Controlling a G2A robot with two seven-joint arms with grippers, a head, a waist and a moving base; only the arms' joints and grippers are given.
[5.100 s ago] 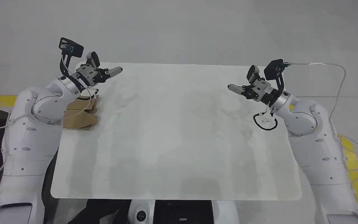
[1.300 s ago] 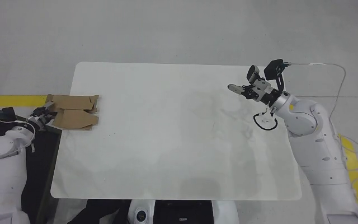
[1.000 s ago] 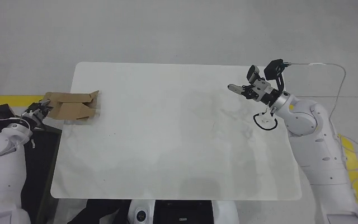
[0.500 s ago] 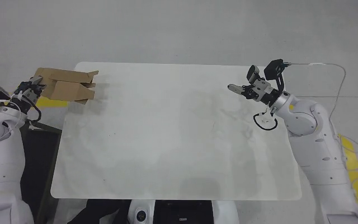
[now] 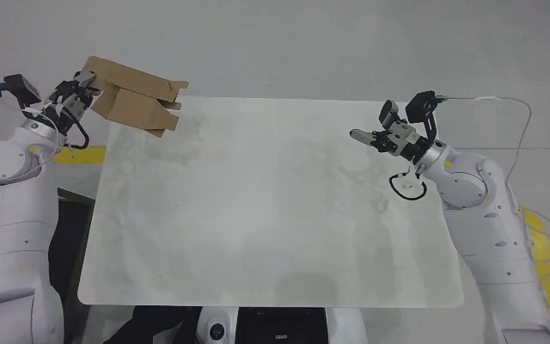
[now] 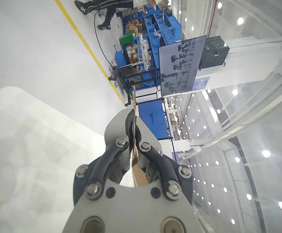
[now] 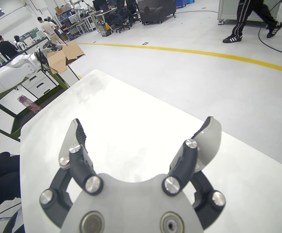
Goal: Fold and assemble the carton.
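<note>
The left hand (image 6: 132, 119) hides most of the edge-on carton (image 6: 138, 176).

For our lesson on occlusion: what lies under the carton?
The carton, clamped in the left pincer, hangs over the table corner and floor; that corner itself is covered.

**Room and surroundings.** White table (image 5: 275, 215) on a pale glossy floor (image 5: 301, 43). Ahead of the right gripper (image 7: 143, 120), past the table's edge, are a curved yellow floor line (image 7: 198, 53) and then office chairs (image 7: 123, 16). Ahead of the left gripper (image 6: 132, 123) are blue storage racks (image 6: 145, 44), a dark display panel (image 6: 180, 64) and round ceiling lights (image 6: 240, 21).
</note>
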